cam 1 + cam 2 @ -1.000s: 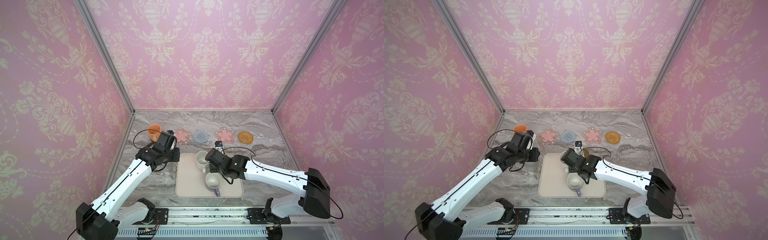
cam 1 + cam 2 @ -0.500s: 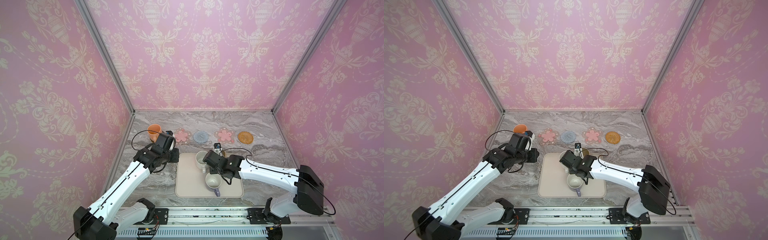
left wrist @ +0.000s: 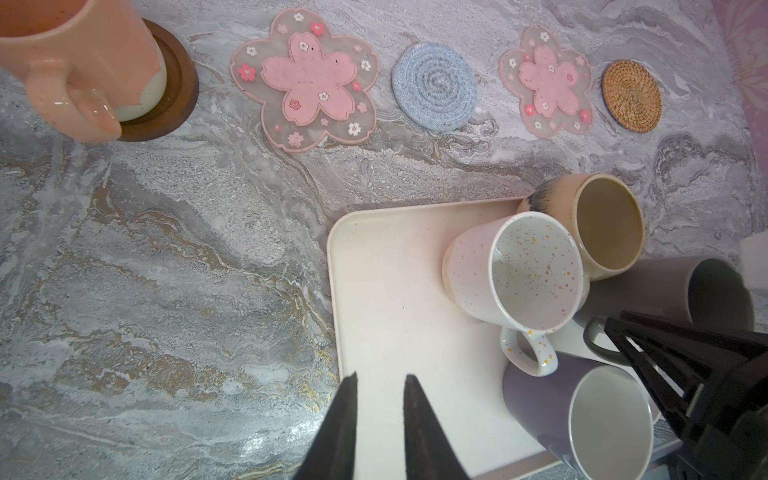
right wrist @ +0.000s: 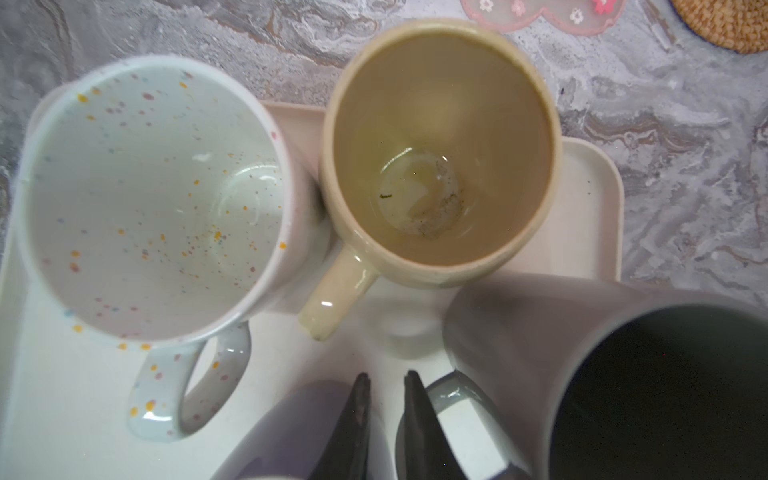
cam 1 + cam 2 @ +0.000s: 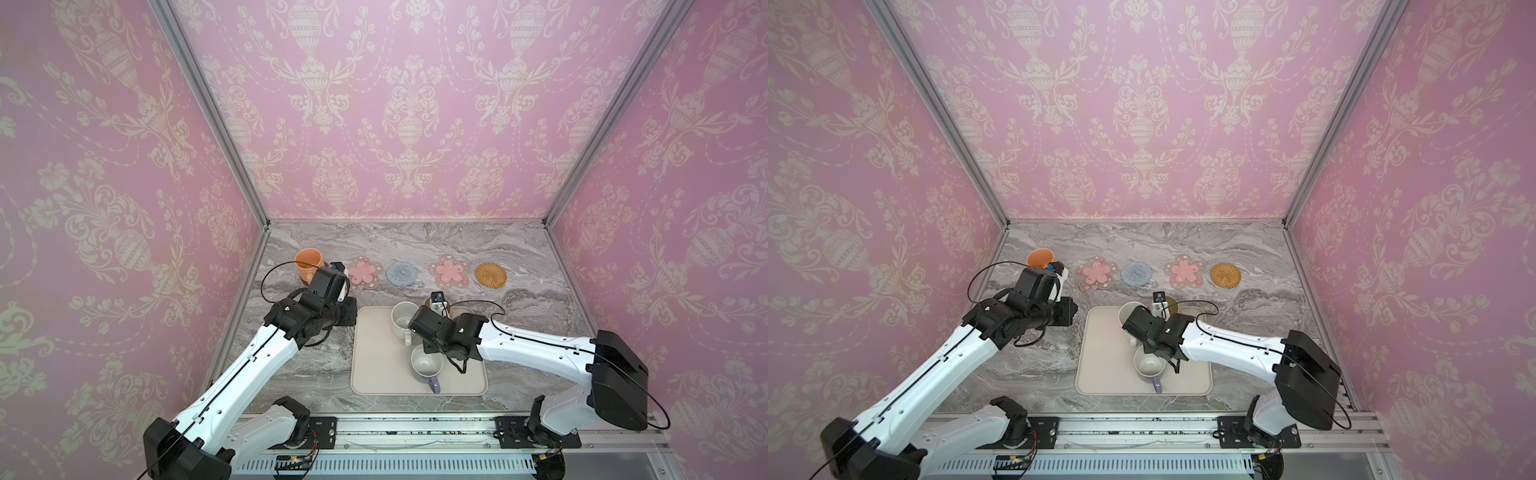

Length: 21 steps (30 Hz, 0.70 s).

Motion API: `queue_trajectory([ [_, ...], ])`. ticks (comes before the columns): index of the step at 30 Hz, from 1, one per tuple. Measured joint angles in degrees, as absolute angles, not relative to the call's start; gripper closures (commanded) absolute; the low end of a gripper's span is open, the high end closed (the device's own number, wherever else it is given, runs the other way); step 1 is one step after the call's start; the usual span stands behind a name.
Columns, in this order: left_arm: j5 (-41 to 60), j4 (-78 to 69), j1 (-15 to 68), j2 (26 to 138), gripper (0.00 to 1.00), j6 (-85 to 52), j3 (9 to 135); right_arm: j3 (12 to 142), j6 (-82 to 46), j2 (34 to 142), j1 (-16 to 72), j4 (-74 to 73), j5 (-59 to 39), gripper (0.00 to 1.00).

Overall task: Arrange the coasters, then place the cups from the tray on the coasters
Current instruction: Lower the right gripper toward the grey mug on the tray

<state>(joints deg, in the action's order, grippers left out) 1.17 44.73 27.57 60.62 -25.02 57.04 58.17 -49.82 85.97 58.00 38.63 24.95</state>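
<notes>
Right claw (image 4: 386,376), closed and empty, hung beside the glossy, probably slippery handle (image 4: 451,380) of a tall dark grey mug (image 4: 665,395), its natural hold.

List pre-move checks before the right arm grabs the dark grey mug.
1. Orange mug seated on dark brown coaster: ok.
2. Neighbouring flower coaster bare: ok.
3. Right gripper around the handle of the dark grey mug: not ok, jaws nearly together beside it.
4. Left gripper empty: ok.
5. Gap between speckled mug and beige mug: cannot tell, they stand tightly side by side.
</notes>
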Motion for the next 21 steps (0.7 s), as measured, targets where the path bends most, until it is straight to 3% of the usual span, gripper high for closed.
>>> queue_trajectory([
  [21,1.2,45.1,27.6,59.8,0.76,-25.5,57.0,49.0,-53.9,73.3,58.0,44.3,23.8,0.81],
])
